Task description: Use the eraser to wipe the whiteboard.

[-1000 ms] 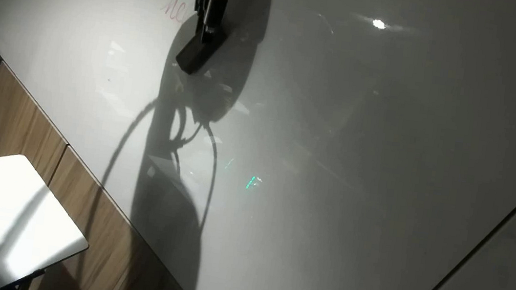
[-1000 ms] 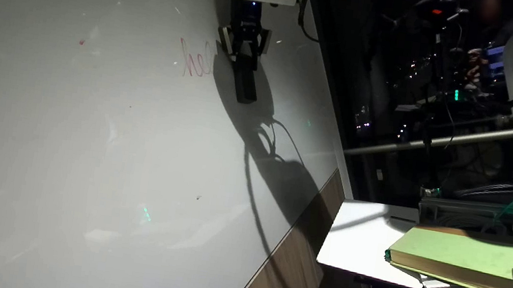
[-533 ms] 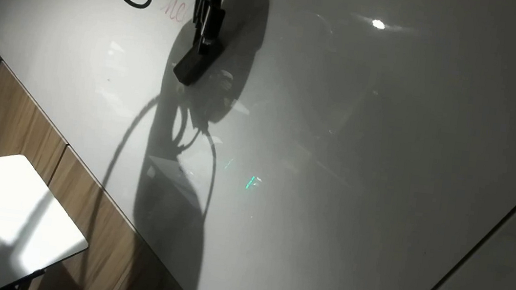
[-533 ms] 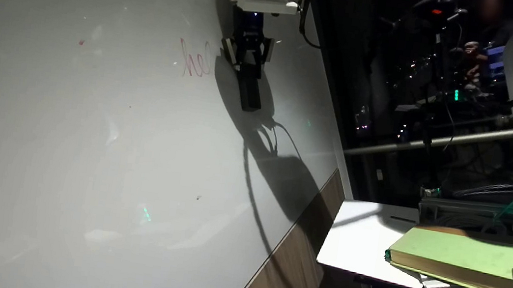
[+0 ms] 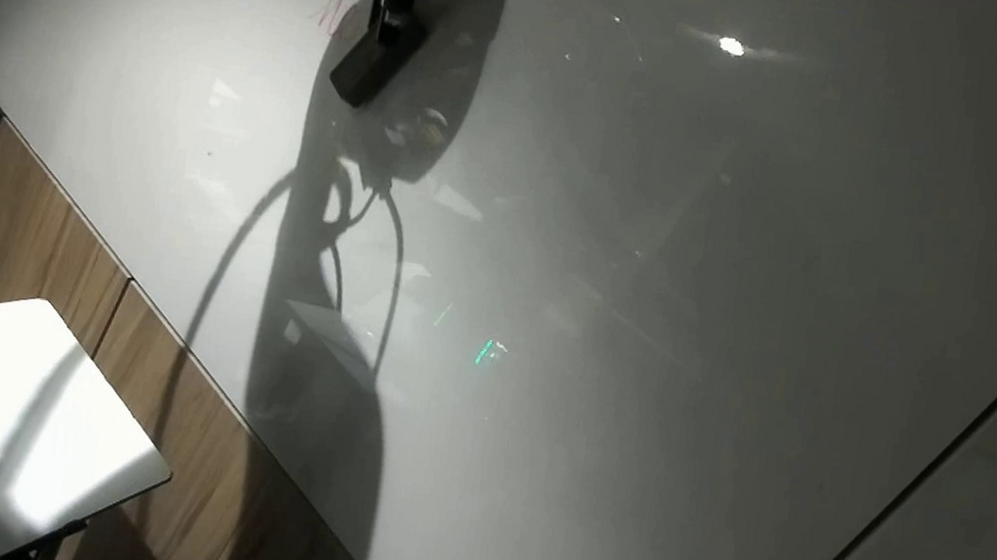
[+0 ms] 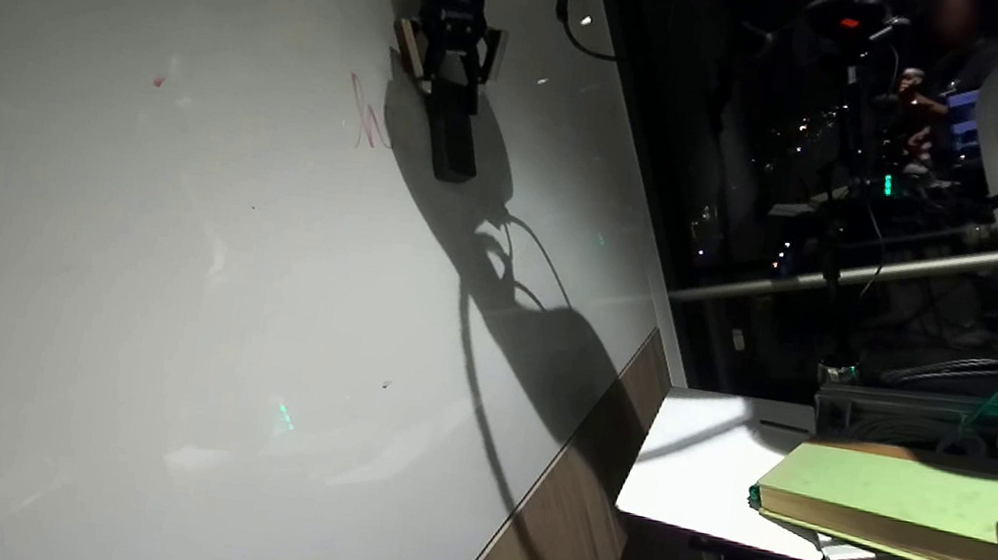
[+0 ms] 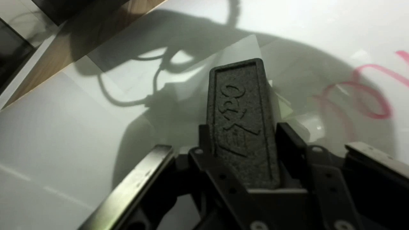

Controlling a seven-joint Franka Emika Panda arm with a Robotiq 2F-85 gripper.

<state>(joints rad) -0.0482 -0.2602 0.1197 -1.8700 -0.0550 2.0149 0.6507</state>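
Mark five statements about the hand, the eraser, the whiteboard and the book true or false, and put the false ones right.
1. The hand grips the eraser. True.
2. Red writing shows on the whiteboard. True.
3. The eraser's face in the wrist view is blank. False: letter-like marks show on it.
4. No shadow falls on the whiteboard. False: a broad dark shadow crosses it.
5. The book in an exterior view has a light green cover. True.
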